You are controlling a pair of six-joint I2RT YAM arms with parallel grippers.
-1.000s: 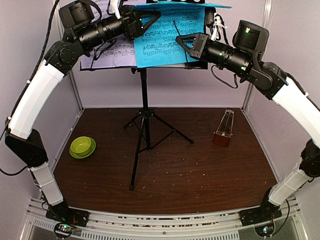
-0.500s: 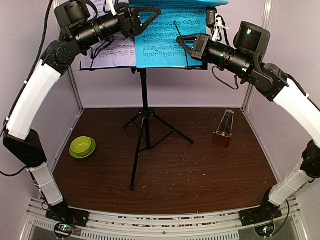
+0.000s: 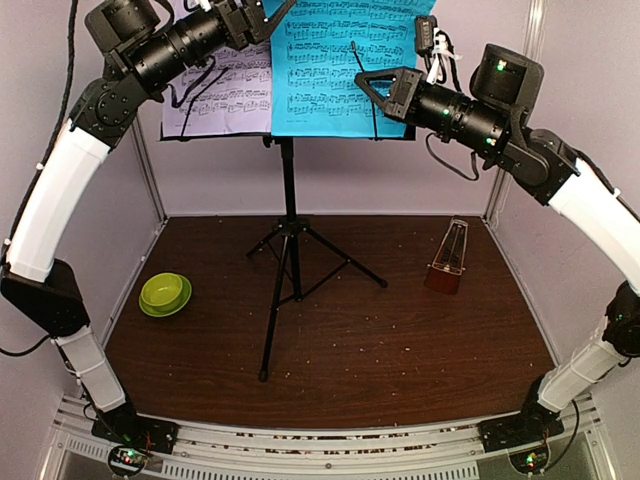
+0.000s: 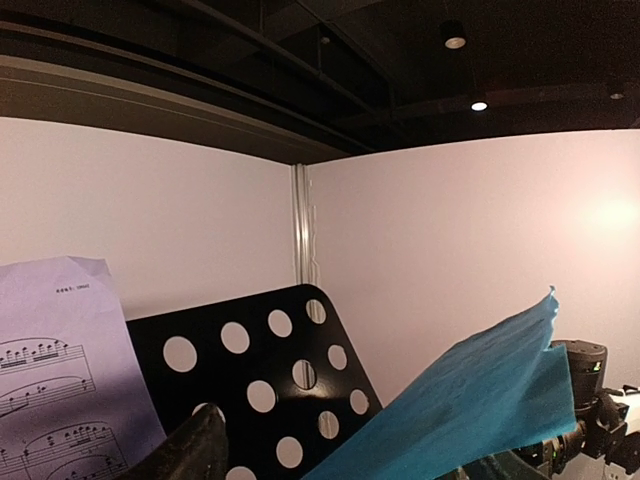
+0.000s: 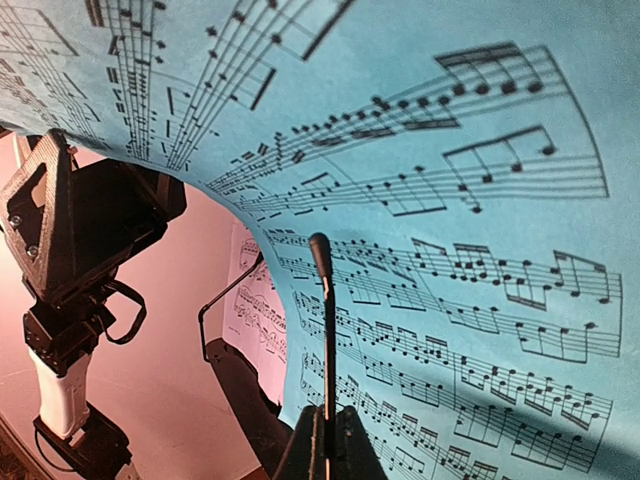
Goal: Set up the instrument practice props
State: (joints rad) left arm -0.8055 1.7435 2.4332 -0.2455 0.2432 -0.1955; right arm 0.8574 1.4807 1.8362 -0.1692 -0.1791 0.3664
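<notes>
— Left gripper (image 3: 268, 10) is up at the top of the music stand (image 3: 289, 250). Its fingers are apart and hold nothing.
— And the right gripper (image 5: 325, 415)?
— Pinched tight on the stand's thin page wire (image 5: 327, 320), in front of the cyan sheet (image 3: 330, 60).
— Where is that sheet?
— On the stand's desk, beside the lilac sheet (image 3: 215, 90). Its top corner flops forward. It looks thin, light and bendy, so it could crease. Best to pinch it softly at the top edge.
— The metronome (image 3: 447, 258)?
— Down low, right of the stand's legs.
</notes>
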